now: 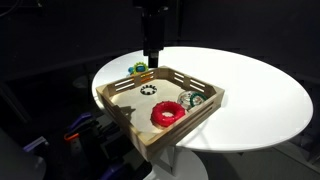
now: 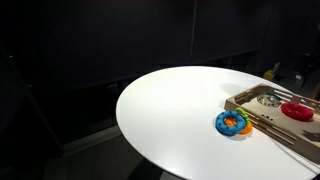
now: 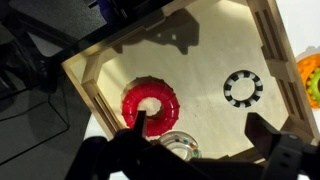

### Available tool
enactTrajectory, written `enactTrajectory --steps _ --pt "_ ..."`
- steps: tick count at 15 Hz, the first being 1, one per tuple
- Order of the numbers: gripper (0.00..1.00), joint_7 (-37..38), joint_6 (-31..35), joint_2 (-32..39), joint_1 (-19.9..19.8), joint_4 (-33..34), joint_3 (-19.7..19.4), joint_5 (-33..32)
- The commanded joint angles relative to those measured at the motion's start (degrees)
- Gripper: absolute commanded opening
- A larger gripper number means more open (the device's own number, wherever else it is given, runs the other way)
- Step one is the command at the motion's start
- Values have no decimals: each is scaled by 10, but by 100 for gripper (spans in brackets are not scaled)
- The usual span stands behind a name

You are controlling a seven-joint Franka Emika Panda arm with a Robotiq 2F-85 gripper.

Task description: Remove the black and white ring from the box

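Observation:
The black and white ring [image 3: 242,88] lies flat on the floor of the light wooden box [image 3: 272,40]. It shows small in an exterior view [image 1: 150,90], near the back of the box [image 1: 165,138]. My gripper [image 3: 200,135] hangs above the box, open, with nothing between its dark fingers [image 3: 135,125]. The ring lies ahead of the right finger, apart from it. In an exterior view the gripper [image 1: 152,60] stands over the box's far edge. The box [image 2: 262,120] also shows at the right edge of an exterior view.
A larger red ring [image 3: 151,102] and a clear ring with coloured beads [image 3: 178,146] also lie in the box. A blue and orange ring [image 2: 232,123] rests on the white round table [image 2: 170,110] beside the box. A yellow-green ring [image 1: 138,69] sits outside the far wall.

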Motion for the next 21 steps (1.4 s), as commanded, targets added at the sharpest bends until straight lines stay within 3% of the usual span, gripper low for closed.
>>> enactTrajectory --steps 1,12,21 --pt "100 4 71 23 9 -26 9 0" --pt "100 22 247 122 20 -68 37 -22" --pt "100 61 313 198 26 -54 33 -61"
